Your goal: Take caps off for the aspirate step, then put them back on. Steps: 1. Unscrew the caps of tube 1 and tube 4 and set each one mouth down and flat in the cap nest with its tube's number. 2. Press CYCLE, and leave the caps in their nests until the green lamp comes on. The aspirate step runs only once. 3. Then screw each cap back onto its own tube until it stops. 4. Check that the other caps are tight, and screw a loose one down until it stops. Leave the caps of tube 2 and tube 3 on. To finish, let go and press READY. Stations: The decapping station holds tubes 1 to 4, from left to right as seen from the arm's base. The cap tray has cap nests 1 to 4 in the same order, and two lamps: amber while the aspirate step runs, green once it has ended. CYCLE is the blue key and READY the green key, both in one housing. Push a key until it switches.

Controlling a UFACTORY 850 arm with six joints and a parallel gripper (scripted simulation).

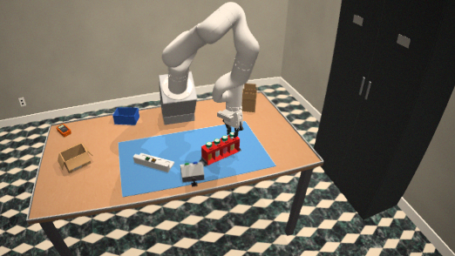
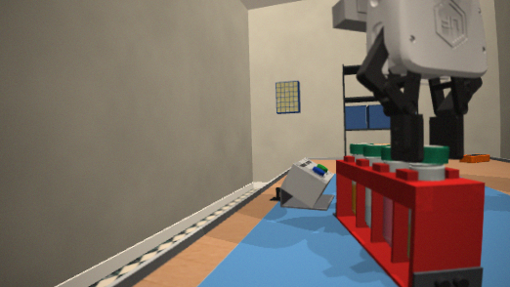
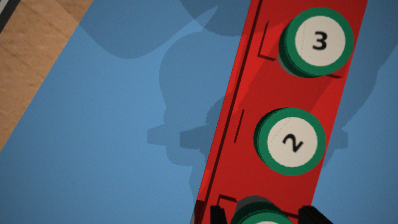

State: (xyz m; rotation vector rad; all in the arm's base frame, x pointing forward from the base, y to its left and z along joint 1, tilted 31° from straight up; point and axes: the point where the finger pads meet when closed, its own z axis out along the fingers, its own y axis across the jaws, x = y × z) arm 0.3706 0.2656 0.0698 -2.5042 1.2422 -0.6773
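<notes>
A big brown wooden table has a flat blue mat on it. On the mat stands a long red rack of tubes. The black-fingered gripper is partly open, one finger each side of the round green cap on tube 1, not squeezing it. That cap sits on its tube at the rack's end.

Caps 3 and 2, green-rimmed with white numbered tops, stand apart along the red station above a blue mat. Below, the tool's dark fingertips flank another green cap, its number cut off, probably 1.
</notes>
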